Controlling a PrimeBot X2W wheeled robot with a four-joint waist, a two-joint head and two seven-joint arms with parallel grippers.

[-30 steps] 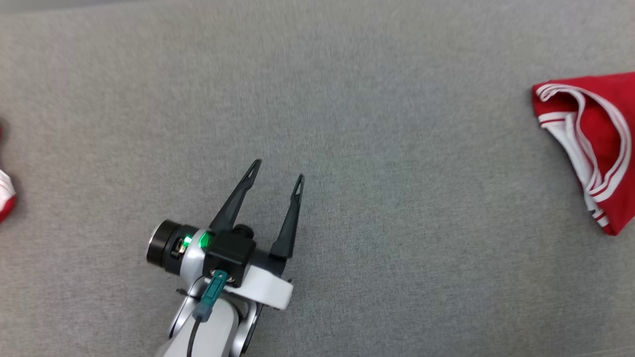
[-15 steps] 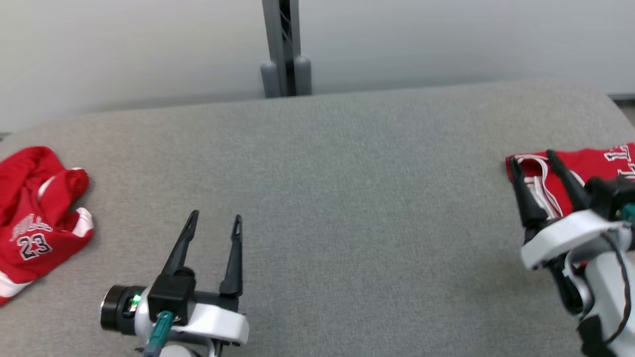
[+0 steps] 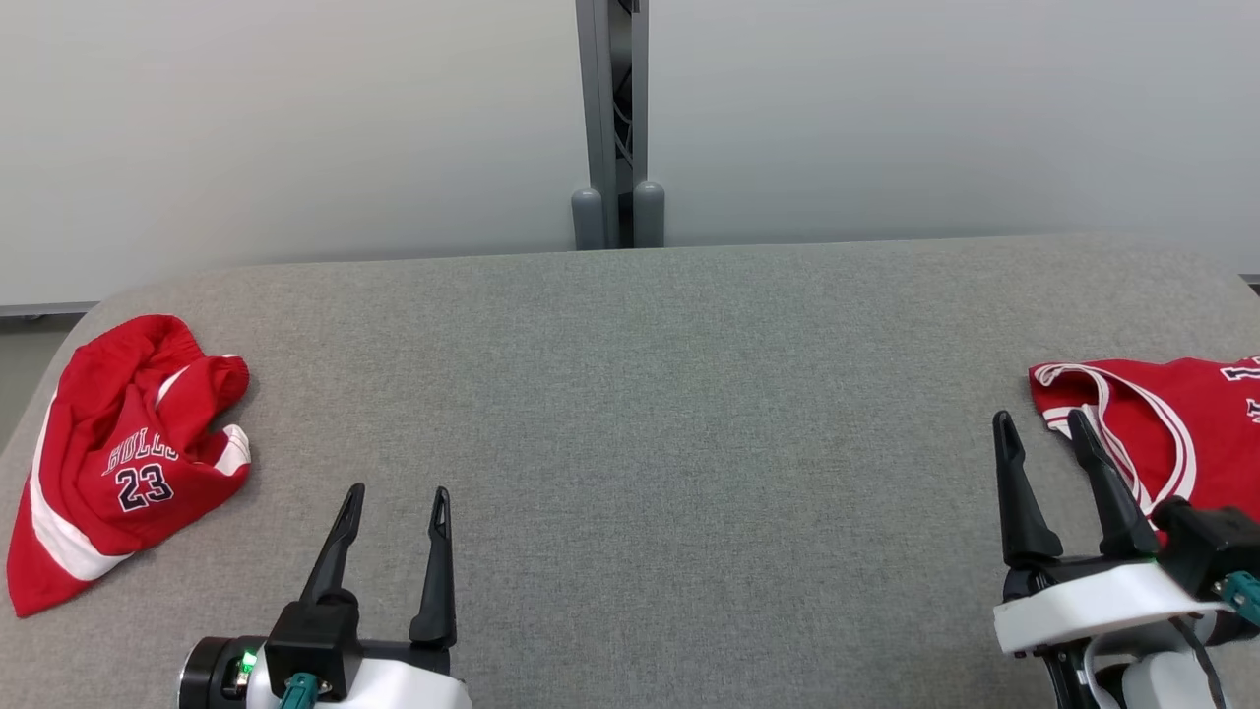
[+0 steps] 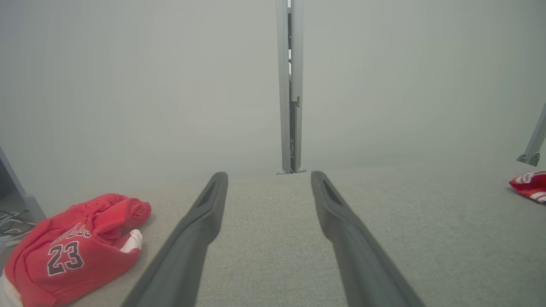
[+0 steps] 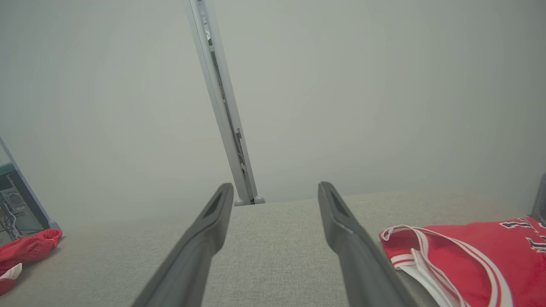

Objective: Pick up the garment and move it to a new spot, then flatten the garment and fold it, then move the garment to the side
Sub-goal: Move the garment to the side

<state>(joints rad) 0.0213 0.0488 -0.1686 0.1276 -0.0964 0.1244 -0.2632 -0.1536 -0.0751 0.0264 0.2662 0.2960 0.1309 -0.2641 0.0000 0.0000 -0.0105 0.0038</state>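
Left of the left fingers, crumpled red shorts lie near a rounded corner of the grey surface. Their long axis slants near-left to far-right, and their shape is hard to read. Both finger pairs stand spread, holding nothing, with a wide grey stretch between them. Just right of the right fingers, a red jersey runs rightward and is cut off by the frame, its white-trimmed opening facing the fingers.
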